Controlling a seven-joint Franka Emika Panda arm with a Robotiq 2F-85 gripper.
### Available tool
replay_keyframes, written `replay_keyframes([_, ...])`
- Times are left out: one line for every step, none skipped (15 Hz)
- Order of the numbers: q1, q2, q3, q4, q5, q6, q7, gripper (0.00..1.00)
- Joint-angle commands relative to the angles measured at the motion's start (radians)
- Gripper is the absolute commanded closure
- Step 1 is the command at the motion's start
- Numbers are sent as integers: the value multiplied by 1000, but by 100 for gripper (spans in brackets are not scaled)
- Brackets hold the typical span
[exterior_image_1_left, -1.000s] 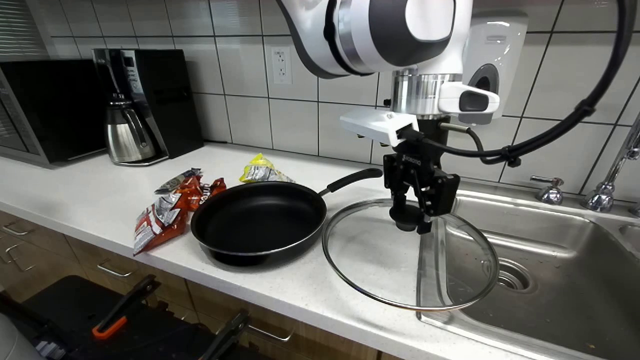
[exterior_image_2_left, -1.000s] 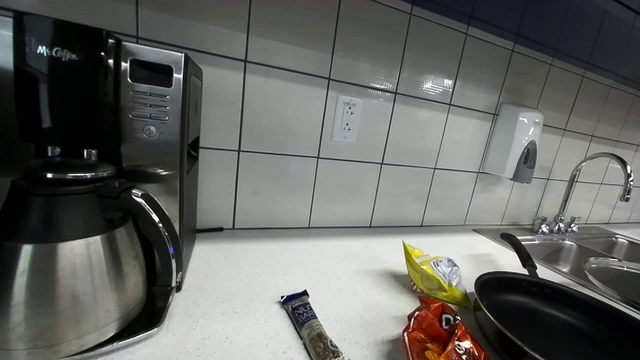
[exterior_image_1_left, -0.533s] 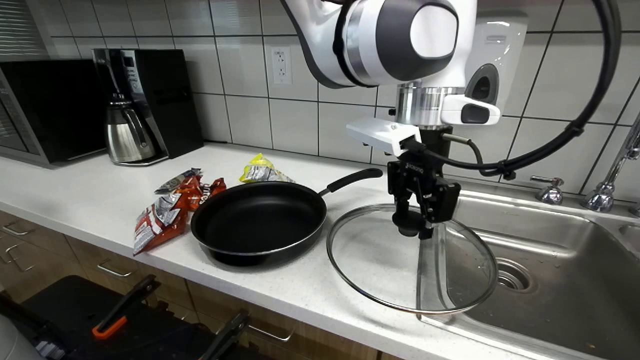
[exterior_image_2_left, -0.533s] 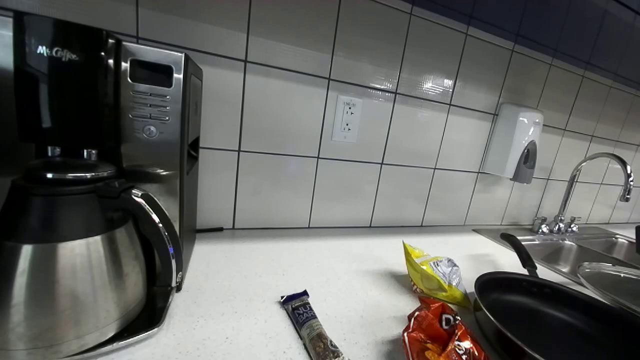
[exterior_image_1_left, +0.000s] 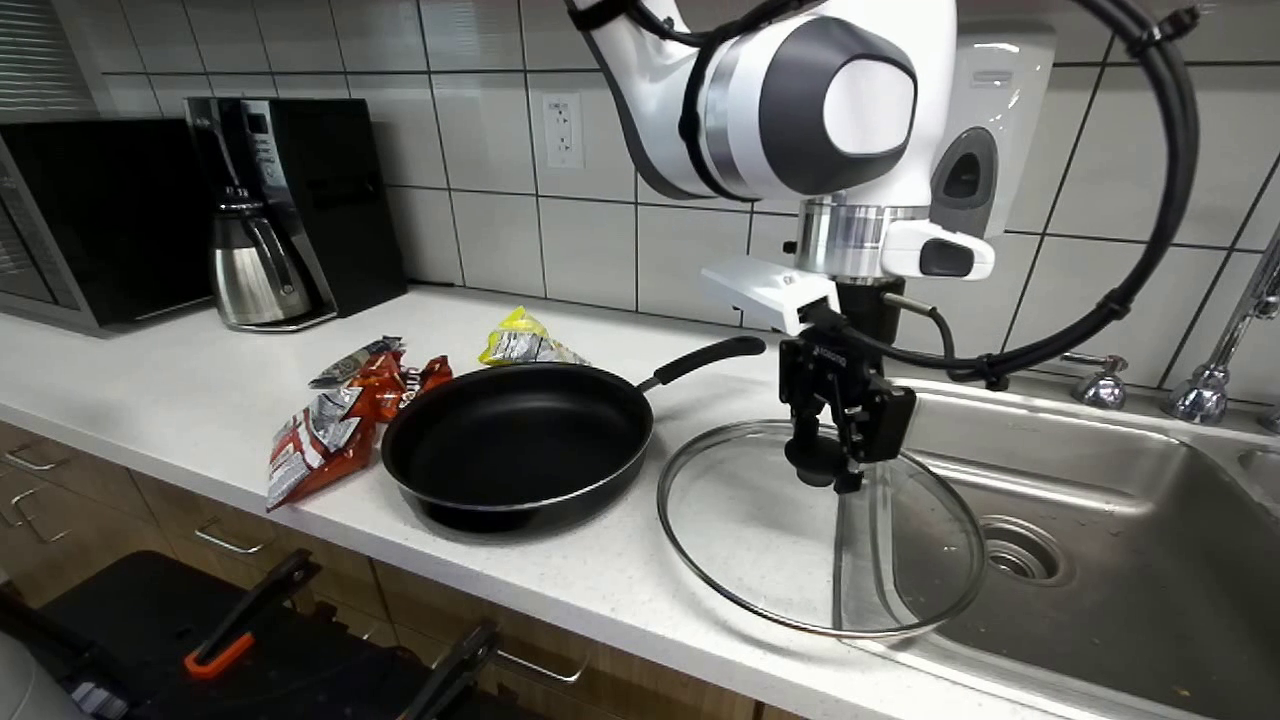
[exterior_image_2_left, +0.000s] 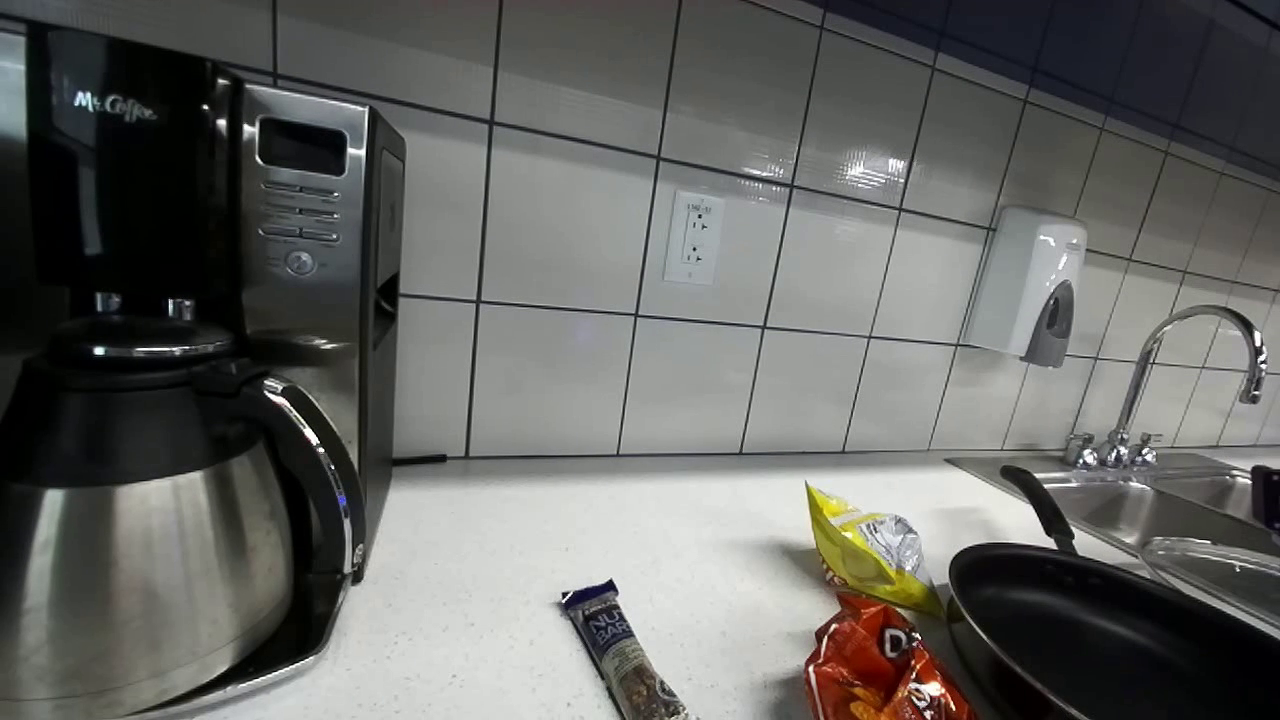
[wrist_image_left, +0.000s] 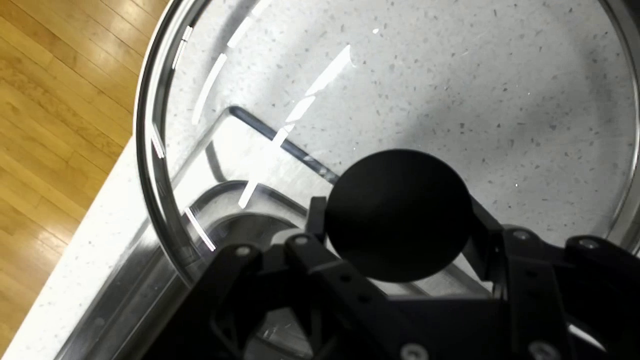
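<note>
Your gripper (exterior_image_1_left: 826, 458) has its jaws clamped on the knob (wrist_image_left: 398, 215) of the glass lid (exterior_image_1_left: 815, 545), over counter (exterior_image_1_left: 610, 570) and sink (exterior_image_1_left: 1085, 595), with the skillet (exterior_image_1_left: 520, 435) near it, then a yellow bag (exterior_image_1_left: 525, 342), a red bag (exterior_image_1_left: 325, 440) and, beyond, the coffee maker (exterior_image_1_left: 340, 210).

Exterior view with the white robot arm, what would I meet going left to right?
Boxy black appliance, silver steel carafe, crumpled red foil packaging, round black frying pan, round clear glass lid, chrome faucet.
</note>
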Motion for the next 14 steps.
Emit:
replay_keyframes([6, 18, -1, 42, 13, -9, 25, 61])
replay_keyframes([8, 24, -1, 45, 12, -10, 27, 61])
replay_keyframes([9, 29, -1, 47, 11, -10, 27, 61])
replay_keyframes([12, 33, -2, 48, 7, -12, 30, 61])
replay_keyframes([13, 37, -2, 50, 9, -14, 30, 61])
replay_keyframes([13, 41, -1, 52, 10, -14, 30, 61])
replay_keyframes([15, 46, -2, 54, 9, -15, 32, 61])
replay_keyframes([16, 52, -3, 56, 7, -15, 34, 61])
replay_keyframes([16, 56, -2, 58, 8, -16, 33, 61])
replay_keyframes([16, 61, -3, 61, 8, -17, 35, 61])
replay_keyframes([16, 65, -2, 62, 10, -18, 35, 61])
replay_keyframes([17, 69, -3, 64, 10, -18, 36, 61])
replay_keyframes([17, 74, -2, 66, 10, -19, 37, 61])
replay_keyframes([17, 78, -2, 67, 11, -19, 37, 61])
